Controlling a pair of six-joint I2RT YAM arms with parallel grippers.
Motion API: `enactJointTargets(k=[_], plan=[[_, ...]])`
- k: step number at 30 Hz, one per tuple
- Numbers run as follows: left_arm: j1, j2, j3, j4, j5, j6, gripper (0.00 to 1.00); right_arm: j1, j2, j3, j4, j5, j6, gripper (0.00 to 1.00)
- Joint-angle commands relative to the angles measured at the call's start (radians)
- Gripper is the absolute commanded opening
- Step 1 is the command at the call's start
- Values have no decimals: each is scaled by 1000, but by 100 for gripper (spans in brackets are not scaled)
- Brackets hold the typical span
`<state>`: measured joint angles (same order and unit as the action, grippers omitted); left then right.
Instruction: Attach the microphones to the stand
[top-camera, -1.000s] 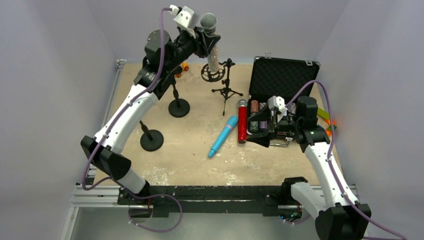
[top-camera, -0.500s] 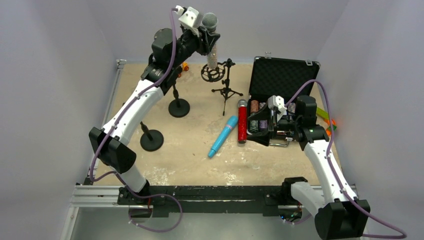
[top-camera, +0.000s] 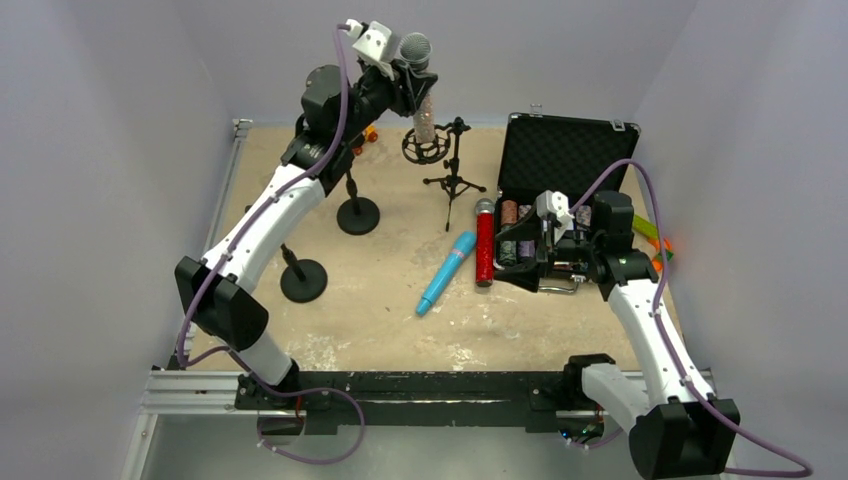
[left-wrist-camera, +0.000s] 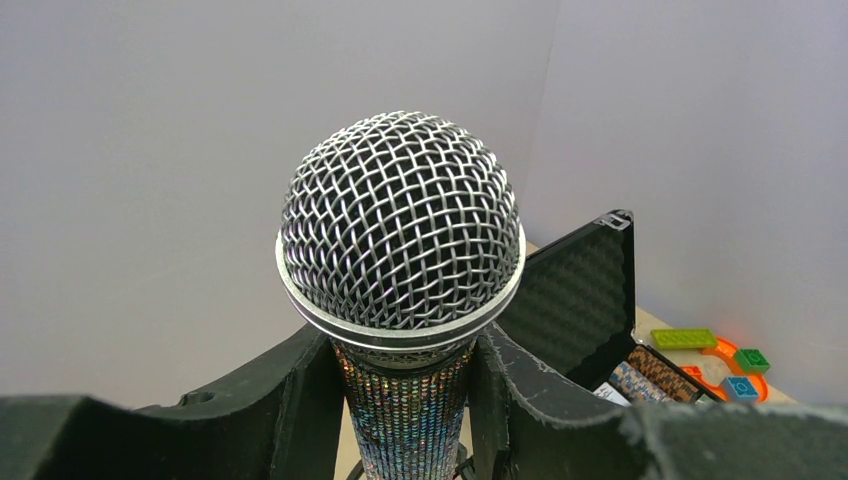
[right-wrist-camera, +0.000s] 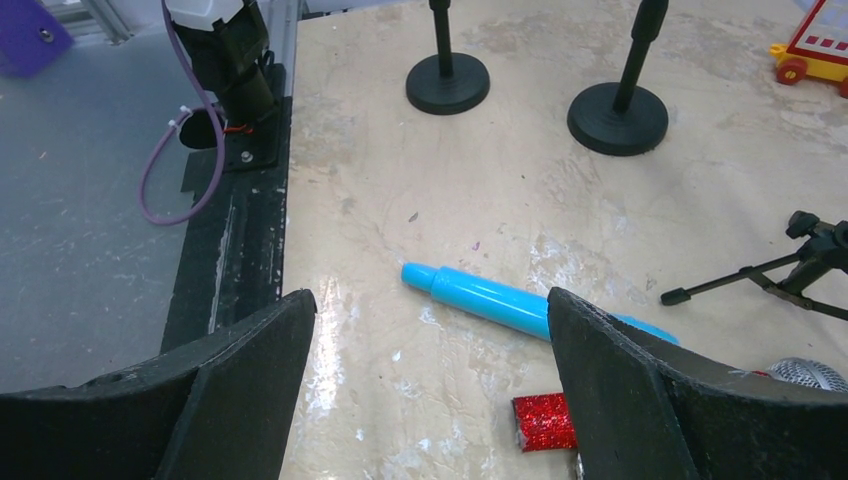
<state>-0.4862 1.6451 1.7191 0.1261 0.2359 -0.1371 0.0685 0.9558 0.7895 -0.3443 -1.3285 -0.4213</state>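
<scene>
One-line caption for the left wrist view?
Left gripper grips the silver-glitter microphone below its mesh head; open black case behind.

Walls: back wall (top-camera: 560, 50), left wall (top-camera: 90, 150) and right wall (top-camera: 760, 150), all plain pale grey-lilac, unmarked.
Worktop (top-camera: 370, 290): sandy beige sheet, scuffed, with whitish worn patches toward the near edge.
Framing: aluminium rail (top-camera: 190, 392) along the near edge; a second side rail (top-camera: 232, 160) up the left.
Ledge (top-camera: 450, 455): dull grey, in front of the near rail.
Light: even, diffuse; shadows soft.
</scene>
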Motion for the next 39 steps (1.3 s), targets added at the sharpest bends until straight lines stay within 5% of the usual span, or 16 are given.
enactJointTargets(k=[1,14,28,39], plan=[[8,-60,-17,61,38,-35,0,-9,3,24,-1,-35,-19,90],[11,-57,-57,64,29,-12,0,-14,12,28,-9,-51,-18,90],[44,56,84,16,73,-9,0,-15,12,29,-11,-54,-19,90],[44,6,-198,291,215,95,0,-17,16,29,-16,-54,-26,90]])
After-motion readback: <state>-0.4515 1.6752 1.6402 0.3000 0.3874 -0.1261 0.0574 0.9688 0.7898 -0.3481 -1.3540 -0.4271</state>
